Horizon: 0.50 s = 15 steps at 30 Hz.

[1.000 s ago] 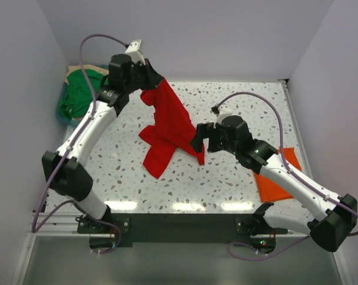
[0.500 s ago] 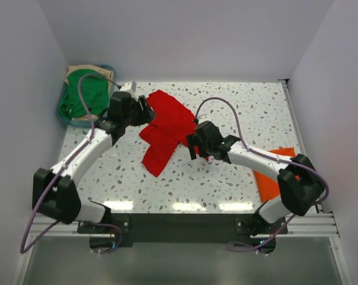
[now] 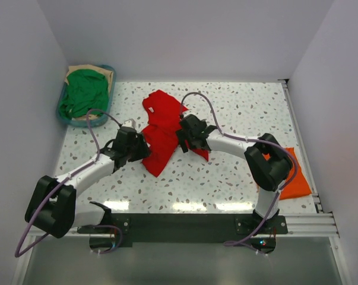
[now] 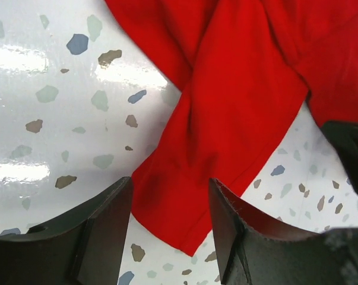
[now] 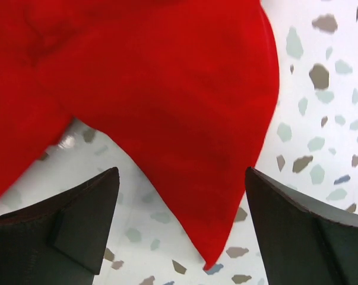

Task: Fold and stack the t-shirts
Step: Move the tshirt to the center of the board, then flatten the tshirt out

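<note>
Red t-shirt [image 3: 164, 127]: lowered from mid-air, now crumpled on surface [image 3: 238, 107] | left pincer [image 4: 170, 196] (8 o'clock), right pincer [image 5: 181, 175] (3 o'clock): agape, empty | flattening likely next.

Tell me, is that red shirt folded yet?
Not folded. The red shirt lies rumpled on the table, layers twisted across each other, one end trailing off.

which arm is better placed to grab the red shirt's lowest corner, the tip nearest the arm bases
Left. The left gripper is open, with that tip of the red shirt lying between its fingers. The right gripper is open over a different corner on the shirt's right side.
</note>
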Tool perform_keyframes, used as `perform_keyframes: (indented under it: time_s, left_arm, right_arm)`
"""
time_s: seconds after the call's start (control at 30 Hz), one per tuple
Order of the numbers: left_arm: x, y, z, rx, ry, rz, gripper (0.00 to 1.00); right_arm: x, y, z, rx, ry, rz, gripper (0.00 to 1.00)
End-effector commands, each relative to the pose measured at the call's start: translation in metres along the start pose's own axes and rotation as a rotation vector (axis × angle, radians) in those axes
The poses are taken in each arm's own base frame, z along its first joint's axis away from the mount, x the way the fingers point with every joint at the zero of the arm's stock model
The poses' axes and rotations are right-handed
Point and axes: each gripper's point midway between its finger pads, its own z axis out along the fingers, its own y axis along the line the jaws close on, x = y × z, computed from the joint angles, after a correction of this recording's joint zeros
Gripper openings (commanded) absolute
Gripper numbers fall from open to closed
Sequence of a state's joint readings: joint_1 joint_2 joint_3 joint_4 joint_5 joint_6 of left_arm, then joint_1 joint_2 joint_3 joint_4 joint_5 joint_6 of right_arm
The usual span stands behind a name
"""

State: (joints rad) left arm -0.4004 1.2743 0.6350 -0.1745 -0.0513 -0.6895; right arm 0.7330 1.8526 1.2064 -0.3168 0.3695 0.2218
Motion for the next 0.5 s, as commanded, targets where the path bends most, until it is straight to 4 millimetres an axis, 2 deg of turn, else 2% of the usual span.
perform_keyframes:
  time_s: [0.0,0.07,0.13,0.2,0.23,0.27,0.3,0.33,0.37,0.47]
  left_arm:
    - [-0.011,0.002,0.003,-0.010,-0.084,-0.023,0.59]
    - [-0.007,0.005,0.005,-0.015,-0.077,-0.025,0.59]
    - [-0.002,0.008,0.009,-0.022,-0.069,-0.027,0.59]
    - [-0.001,0.008,0.012,-0.019,-0.068,-0.025,0.59]
    - [0.000,0.009,0.015,-0.024,-0.061,-0.027,0.58]
    - [0.001,0.008,0.016,-0.022,-0.057,-0.022,0.58]
    - [0.001,0.008,0.018,-0.022,-0.057,-0.022,0.57]
    - [0.002,0.009,0.020,-0.027,-0.051,-0.022,0.56]
    - [0.002,0.009,0.021,-0.026,-0.052,-0.023,0.56]
    - [0.006,0.008,0.024,-0.021,-0.038,-0.026,0.52]
  right_arm:
    - [-0.058,0.017,-0.007,-0.064,-0.133,0.020,0.89]
    - [-0.072,0.026,-0.009,-0.103,-0.152,0.030,0.86]
    - [-0.075,0.039,-0.005,-0.141,-0.150,0.018,0.84]
    - [-0.087,0.049,-0.006,-0.162,-0.169,0.009,0.83]
    - [-0.083,0.058,-0.001,-0.171,-0.154,-0.011,0.83]
    - [-0.091,0.062,-0.002,-0.176,-0.168,-0.019,0.82]
    - [-0.091,0.068,-0.001,-0.178,-0.163,-0.034,0.81]
    - [-0.086,0.071,0.008,-0.167,-0.146,-0.045,0.81]
    - [-0.092,0.073,0.008,-0.167,-0.154,-0.048,0.81]
    - [-0.090,0.074,0.020,-0.145,-0.131,-0.063,0.80]
